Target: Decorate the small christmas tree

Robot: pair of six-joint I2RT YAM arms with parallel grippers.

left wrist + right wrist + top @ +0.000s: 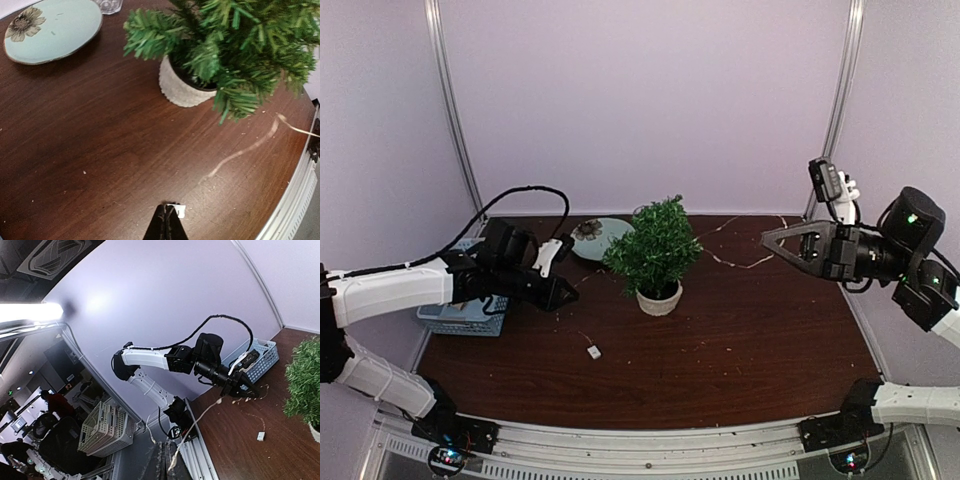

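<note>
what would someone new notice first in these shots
The small christmas tree, bushy green in an off-white pot, stands midway on the dark wooden table and draws the eye first. The left gripper and right gripper flank it, both shut, tips aimed inward. Behind the tree to its left lies a pale blue plate with a flower print.

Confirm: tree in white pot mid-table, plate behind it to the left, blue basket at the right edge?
Wrong on the basket: it sits at the left edge of the table, not the right, as the top view shows. The tree in its white pot mid-table and the plate behind it to the left are correct.
</note>
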